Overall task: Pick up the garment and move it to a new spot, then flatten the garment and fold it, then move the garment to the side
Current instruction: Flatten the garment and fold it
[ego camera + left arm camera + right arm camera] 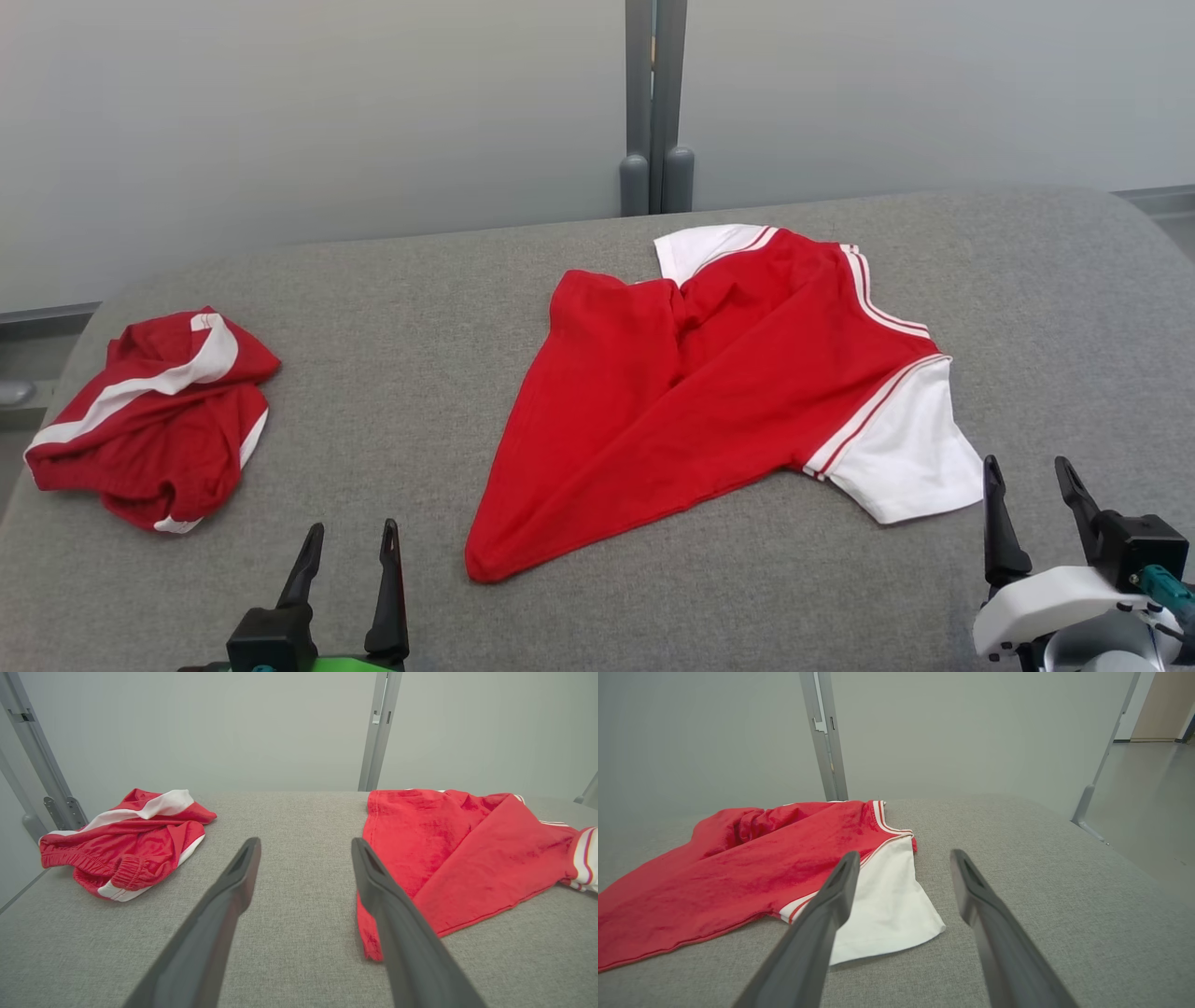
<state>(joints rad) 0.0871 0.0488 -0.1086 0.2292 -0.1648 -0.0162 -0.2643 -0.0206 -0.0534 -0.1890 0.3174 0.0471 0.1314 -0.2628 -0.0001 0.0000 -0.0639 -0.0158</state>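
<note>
Red white-sleeved T-shirt [709,392], half-folded, rumpled; crumpled red-and-white shorts [154,415] well left of it; left gripper [353,525] and right gripper [1027,460] released, empty.

I see a grey fabric-covered table [373,280]. Near its left edge lies a crumpled pair of red shorts [154,415] with white stripes, bunched in a heap, the elastic waistband showing in my left wrist view. Behind the table stands a pale grey wall [327,112], split by a grey upright post [656,103]. A slanted metal strut [32,751] stands at the far left, and a glossy grey floor [1153,812] lies off to the right.
</note>
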